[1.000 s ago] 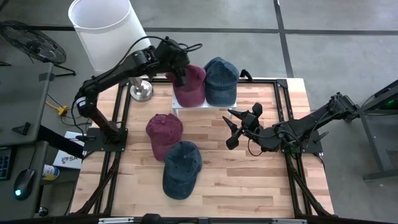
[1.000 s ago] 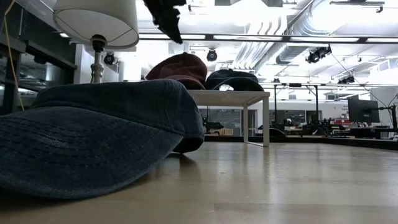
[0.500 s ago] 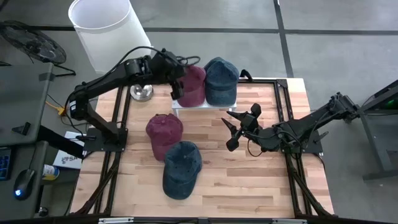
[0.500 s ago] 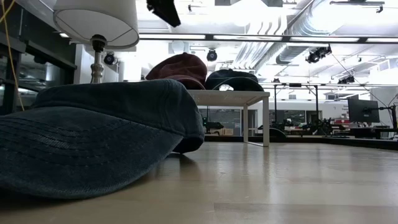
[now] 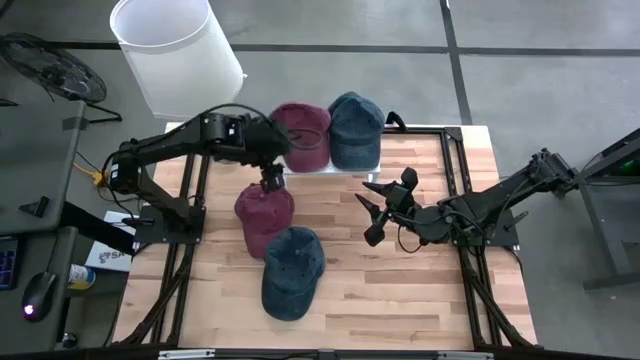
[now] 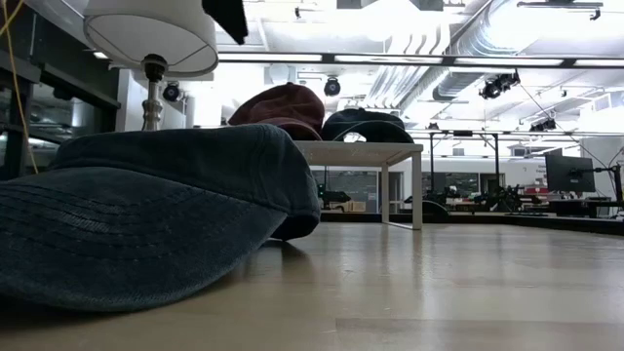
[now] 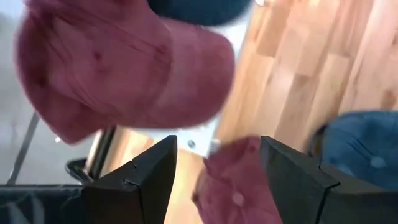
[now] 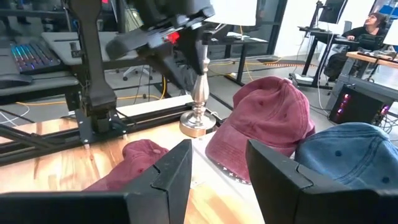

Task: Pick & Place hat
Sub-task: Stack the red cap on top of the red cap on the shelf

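A: From above, your left gripper [image 5: 271, 180] hangs spread and empty over the far edge of the red hat [image 5: 263, 213] on the table [image 5: 400, 290]. A second red hat [image 5: 300, 137] and a blue hat [image 5: 354, 131] sit on the white stand [image 5: 300, 177] at the far side.

B: And your right gripper [image 5: 372, 208]?

A: Right of centre, fingers apart, holding nothing. The lower left of the low view is filled by the near blue hat [image 6: 146, 210]. Your left wrist view shows both red hats past spread fingers [image 7: 140, 177]
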Available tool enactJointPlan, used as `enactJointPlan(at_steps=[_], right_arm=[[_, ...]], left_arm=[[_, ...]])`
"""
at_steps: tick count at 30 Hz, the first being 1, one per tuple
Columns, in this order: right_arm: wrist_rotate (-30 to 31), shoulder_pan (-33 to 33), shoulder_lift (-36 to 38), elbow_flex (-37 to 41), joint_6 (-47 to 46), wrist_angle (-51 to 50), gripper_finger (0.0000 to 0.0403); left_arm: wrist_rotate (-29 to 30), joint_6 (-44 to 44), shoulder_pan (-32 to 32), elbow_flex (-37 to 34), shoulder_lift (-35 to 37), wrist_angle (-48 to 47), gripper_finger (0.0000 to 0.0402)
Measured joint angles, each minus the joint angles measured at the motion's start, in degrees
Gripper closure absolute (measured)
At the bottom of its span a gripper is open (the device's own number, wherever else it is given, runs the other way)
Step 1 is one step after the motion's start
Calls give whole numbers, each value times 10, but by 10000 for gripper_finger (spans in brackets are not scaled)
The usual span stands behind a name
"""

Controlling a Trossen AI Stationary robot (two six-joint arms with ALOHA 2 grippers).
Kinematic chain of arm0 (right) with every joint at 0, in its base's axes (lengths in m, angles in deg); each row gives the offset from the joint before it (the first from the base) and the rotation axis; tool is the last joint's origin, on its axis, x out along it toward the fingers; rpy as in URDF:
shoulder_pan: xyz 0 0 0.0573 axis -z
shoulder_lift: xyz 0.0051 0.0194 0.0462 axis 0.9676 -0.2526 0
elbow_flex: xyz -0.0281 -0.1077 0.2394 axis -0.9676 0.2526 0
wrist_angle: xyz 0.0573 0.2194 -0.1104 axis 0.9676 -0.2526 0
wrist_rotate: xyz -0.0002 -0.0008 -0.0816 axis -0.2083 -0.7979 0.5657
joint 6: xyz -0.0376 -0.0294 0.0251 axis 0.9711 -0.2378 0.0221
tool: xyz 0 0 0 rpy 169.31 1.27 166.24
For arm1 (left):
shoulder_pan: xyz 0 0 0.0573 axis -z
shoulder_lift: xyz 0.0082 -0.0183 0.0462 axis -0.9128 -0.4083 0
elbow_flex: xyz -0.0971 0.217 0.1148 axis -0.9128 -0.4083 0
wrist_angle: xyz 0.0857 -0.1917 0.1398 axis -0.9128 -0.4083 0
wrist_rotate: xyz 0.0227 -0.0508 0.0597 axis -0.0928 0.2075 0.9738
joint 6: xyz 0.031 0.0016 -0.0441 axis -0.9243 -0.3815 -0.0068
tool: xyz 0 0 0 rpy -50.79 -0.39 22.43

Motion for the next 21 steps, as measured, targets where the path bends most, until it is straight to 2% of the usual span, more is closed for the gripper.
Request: enactJointPlan(at_steps=[7,15,21], right_arm=[[0,0,0,0,0,0,257],[-25,0,0,0,-17,0,258],[-29,0,0,0,-28,-1,257]], left_arm=[[43,75,61,0,0,-81,177],[96,130,120,0,0,-114,177],[89,147,127,0,0,-105,177]])
